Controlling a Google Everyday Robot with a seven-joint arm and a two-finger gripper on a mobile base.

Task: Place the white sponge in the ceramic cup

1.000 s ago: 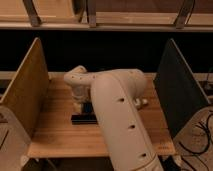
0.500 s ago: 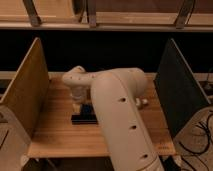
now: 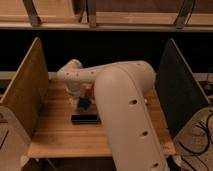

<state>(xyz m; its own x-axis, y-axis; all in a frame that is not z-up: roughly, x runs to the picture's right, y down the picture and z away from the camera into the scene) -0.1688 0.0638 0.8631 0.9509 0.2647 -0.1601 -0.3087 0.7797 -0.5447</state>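
Dim warm light, tool [image 3: 81, 99] shadowed above table [image 3: 55, 135]

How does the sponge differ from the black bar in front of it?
The sponge is a small block showing a blue face; the black bar is long, flat and dark. The sponge sits right at the gripper; the black bar lies apart, nearer the camera. Both are in the wooden table's left half.

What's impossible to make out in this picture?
1. Ceramic cup: nowhere visible in the camera view; possibly behind the arm.
2. Gripper, back left of the table, by the white sponge: the arm hides whether it holds it.
3. Black bar: right end behind the arm.
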